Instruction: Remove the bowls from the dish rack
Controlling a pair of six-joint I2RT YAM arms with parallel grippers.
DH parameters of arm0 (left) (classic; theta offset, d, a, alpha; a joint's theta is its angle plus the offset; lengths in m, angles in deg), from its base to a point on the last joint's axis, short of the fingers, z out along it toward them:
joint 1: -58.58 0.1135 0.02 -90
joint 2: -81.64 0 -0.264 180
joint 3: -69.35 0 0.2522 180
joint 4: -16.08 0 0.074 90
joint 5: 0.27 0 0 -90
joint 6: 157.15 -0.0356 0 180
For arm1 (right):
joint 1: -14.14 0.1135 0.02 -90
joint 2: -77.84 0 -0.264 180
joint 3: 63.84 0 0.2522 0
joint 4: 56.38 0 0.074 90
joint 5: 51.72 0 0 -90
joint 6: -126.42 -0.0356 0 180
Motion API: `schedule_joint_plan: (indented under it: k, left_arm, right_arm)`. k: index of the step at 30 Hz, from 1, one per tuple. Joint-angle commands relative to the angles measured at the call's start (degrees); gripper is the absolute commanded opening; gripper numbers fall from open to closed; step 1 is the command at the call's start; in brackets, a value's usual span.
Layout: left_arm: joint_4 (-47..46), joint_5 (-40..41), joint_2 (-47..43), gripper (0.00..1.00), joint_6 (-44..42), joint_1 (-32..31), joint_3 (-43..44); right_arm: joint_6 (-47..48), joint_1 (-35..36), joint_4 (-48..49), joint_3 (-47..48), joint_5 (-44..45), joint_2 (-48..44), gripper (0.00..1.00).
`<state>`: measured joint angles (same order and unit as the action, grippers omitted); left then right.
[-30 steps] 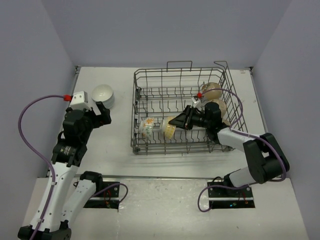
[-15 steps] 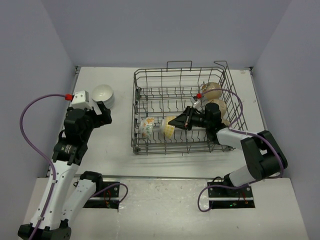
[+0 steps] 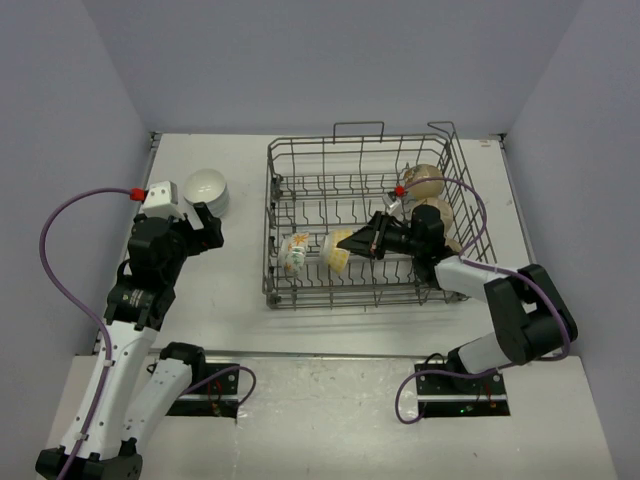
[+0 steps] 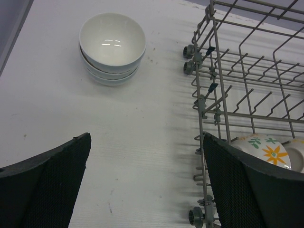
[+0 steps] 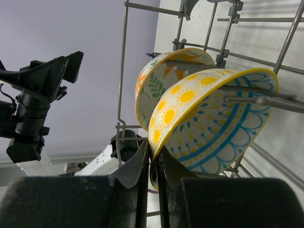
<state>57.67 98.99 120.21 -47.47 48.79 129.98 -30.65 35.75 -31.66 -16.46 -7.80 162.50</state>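
Note:
The dark wire dish rack (image 3: pixel 366 160) stands on the table. My right gripper (image 3: pixel 350 244) is shut on the rim of a yellow floral bowl (image 3: pixel 337 252) inside the rack; in the right wrist view the gripper (image 5: pixel 154 154) pinches that bowl (image 5: pixel 209 123) at its edge. A second floral bowl (image 3: pixel 295 254) stands beside it on its edge (image 5: pixel 159 78). Two beige-tan bowls (image 3: pixel 428 182) sit at the rack's right end. A stack of white bowls (image 3: pixel 206 190) rests on the table left of the rack, also in the left wrist view (image 4: pixel 112 46). My left gripper (image 4: pixel 142 190) is open and empty above the table.
The rack's wheels and left wall (image 4: pixel 202 99) lie just right of my left gripper. Grey walls enclose the table on three sides. The right arm's cable (image 3: pixel 470 205) arcs over the rack's right end.
My right gripper has shifted the held floral bowl slightly. The left arm has barely moved.

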Motion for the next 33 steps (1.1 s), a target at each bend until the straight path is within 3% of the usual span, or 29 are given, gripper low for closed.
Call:
schedule_joint_plan:
  k: [1,33]
  left_arm:
    - [-2.52,0.59,-0.16,1.00,-1.40,-0.15,0.06]
    - [-2.43,1.20,0.46,1.00,-1.58,-0.15,0.24]
  right_arm:
    - [-0.26,-1.65,8.45,4.16,-2.16,-5.30,0.00]
    - [-2.28,-4.03,10.74,14.71,-8.40,-6.18,0.00]
